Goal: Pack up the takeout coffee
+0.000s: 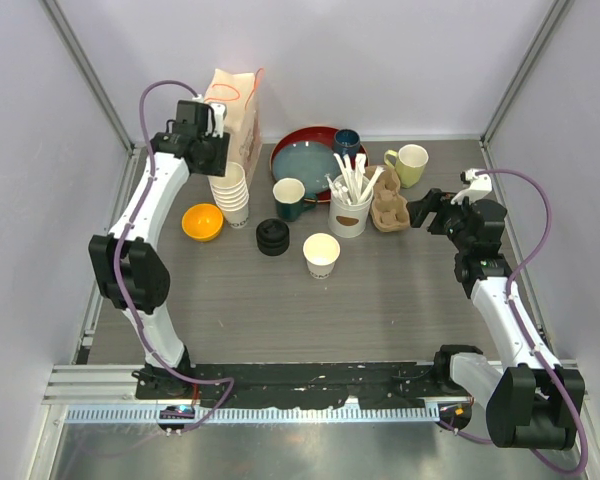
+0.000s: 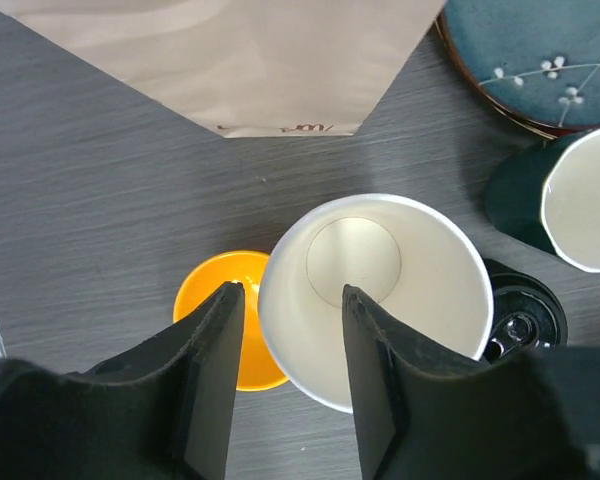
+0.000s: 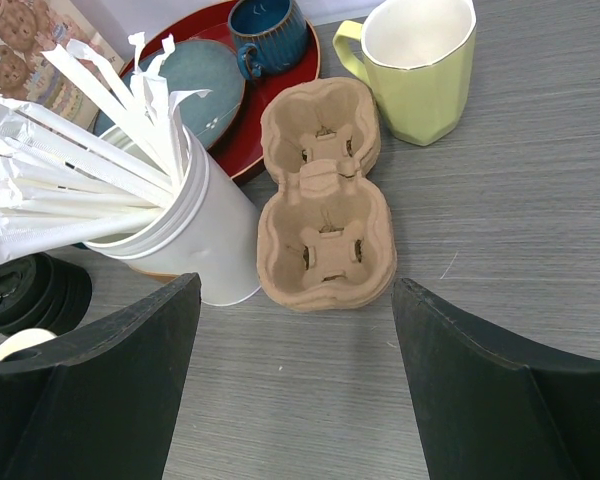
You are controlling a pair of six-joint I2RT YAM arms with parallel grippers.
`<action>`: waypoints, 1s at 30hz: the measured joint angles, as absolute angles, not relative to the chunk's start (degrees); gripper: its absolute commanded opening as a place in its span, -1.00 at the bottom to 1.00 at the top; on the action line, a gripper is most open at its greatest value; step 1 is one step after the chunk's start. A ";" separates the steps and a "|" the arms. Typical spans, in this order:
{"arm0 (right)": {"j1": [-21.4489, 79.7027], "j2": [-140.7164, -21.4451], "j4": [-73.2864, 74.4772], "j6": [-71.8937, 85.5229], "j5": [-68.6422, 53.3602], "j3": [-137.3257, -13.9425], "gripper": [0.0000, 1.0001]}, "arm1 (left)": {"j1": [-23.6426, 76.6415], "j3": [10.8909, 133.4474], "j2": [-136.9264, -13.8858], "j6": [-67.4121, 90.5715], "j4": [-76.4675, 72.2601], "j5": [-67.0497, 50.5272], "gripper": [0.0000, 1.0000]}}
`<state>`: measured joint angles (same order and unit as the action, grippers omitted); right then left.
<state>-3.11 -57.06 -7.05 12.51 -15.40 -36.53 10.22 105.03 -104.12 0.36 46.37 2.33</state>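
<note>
Left end effector (image 2: 292, 290) spread, straddling cup stack (image 2: 420, 300) rim; right end effector (image 3: 295, 283) spread, facing carrier (image 3: 325, 195).

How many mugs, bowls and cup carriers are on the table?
Mugs: 3, the teal mug, dark blue mug, yellow-green mug
Bowls: 1, the orange bowl
Cup carriers: 1, the cardboard carrier
Total: 5

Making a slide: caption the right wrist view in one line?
Right tool open, facing the cardboard cup carrier beside a tub of wrapped straws and a yellow-green mug.
</note>
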 measured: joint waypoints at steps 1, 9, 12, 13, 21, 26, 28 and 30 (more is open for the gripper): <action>-3.11 -57.06 -7.03 12.51 -15.40 -36.53 0.64 | 10.22 104.88 -104.64 0.93 46.24 2.52 -0.19; -3.11 -57.06 -6.90 12.43 -15.42 -36.53 0.64 | 10.09 104.79 -105.65 2.90 45.45 4.93 -1.00; -3.11 -57.06 -6.81 12.43 -15.40 -36.53 0.65 | 10.09 104.47 -105.65 3.05 44.95 5.15 -1.00; -3.11 -57.06 -6.81 12.43 -15.42 -36.53 0.64 | 10.09 104.31 -105.65 3.09 44.62 5.32 -1.00; -3.11 -57.06 -6.79 12.43 -15.40 -36.53 0.64 | 10.09 104.09 -105.58 3.79 43.99 5.50 -1.00; -3.11 -57.06 -6.79 12.43 -15.42 -36.53 0.64 | 10.09 104.07 -105.25 4.34 44.23 4.89 -1.00; -3.11 -57.06 -6.79 12.43 -15.42 -36.53 0.64 | 10.11 104.07 -105.01 4.34 44.49 4.64 -1.00; -3.11 -57.06 -6.79 12.43 -15.42 -36.53 0.64 | 10.09 104.07 -104.68 4.36 44.69 4.27 -1.00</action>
<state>-3.11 -57.06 -6.79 12.43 -15.42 -36.53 10.09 104.07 -104.68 4.36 44.69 4.27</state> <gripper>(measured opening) 0.823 0.010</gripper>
